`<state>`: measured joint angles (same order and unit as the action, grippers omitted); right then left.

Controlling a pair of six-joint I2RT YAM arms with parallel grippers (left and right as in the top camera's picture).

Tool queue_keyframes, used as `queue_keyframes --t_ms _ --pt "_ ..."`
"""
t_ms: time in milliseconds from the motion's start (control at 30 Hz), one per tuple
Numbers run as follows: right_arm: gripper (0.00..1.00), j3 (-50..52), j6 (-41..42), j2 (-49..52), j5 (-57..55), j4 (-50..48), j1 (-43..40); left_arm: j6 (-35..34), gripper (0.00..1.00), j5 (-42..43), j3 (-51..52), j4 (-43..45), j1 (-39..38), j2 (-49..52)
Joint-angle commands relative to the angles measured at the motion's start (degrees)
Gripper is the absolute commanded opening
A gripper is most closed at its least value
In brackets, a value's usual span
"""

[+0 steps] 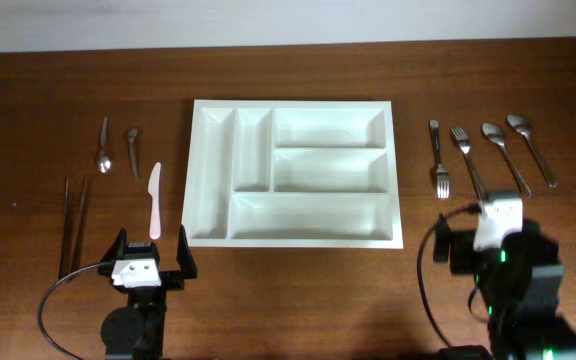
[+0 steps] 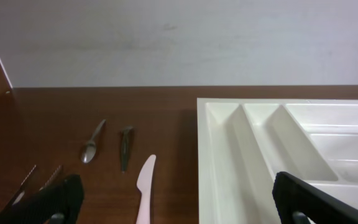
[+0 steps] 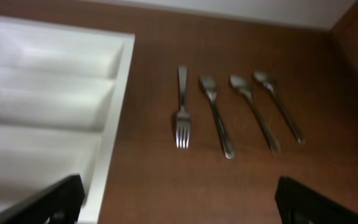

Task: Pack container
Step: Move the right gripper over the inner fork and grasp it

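Facing an empty container (image 1: pixel 200 170) at mid-counter (image 1: pixel 298 290), both pincers gape wide and hold nothing. The left pincer (image 1: pixel 152 242) sits just left of the container's near corner and the right pincer (image 3: pixel 178 185) off its right side. Best to drop squarely over the pale knife (image 1: pixel 154 200), pinching across its narrow width.

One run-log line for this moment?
container empty | left gripper open | right gripper open | pink knife left of container | forks, spoons right of it

Table (image 1: pixel 288 300), forks (image 1: pixel 442 178), spoons (image 1: pixel 495 134), knife (image 1: pixel 154 200), chopsticks (image 1: pixel 73 225)
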<state>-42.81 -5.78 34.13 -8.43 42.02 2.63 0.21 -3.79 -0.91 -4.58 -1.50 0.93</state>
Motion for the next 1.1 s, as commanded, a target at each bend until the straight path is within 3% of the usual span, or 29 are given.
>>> queue_keyframes --t_ms 0,133,300,433,467,667,1067 --pt "0.99 -18.25 -11.58 19.76 3.04 12.94 0.31 0.66 0.99 0.61 0.33 -0.02 -0.22 -0.26" --pt "0.99 -35.78 -11.32 38.01 4.81 22.86 0.31 0.66 0.99 0.61 0.33 -0.02 -0.22 -0.26" --pt "0.99 -45.62 -10.03 51.21 5.01 20.68 -0.26 0.66 0.99 0.61 0.33 0.00 -0.22 -0.26" --pt "0.99 -50.66 -4.26 62.14 5.05 19.63 -4.04 0.66 0.99 0.61 0.33 0.00 -0.22 -0.26" --pt "0.99 -52.06 0.81 67.25 5.42 18.32 -6.47 0.66 0.99 0.61 0.33 -0.02 -0.22 -0.26" --pt "0.99 -52.02 5.81 72.70 6.40 13.22 -9.49 0.66 0.99 0.61 0.33 -0.02 -0.22 -0.26" --pt "0.99 -52.04 -5.33 83.27 12.33 12.07 -9.09 0.66 0.99 0.61 0.33 -0.02 -0.22 -0.26"
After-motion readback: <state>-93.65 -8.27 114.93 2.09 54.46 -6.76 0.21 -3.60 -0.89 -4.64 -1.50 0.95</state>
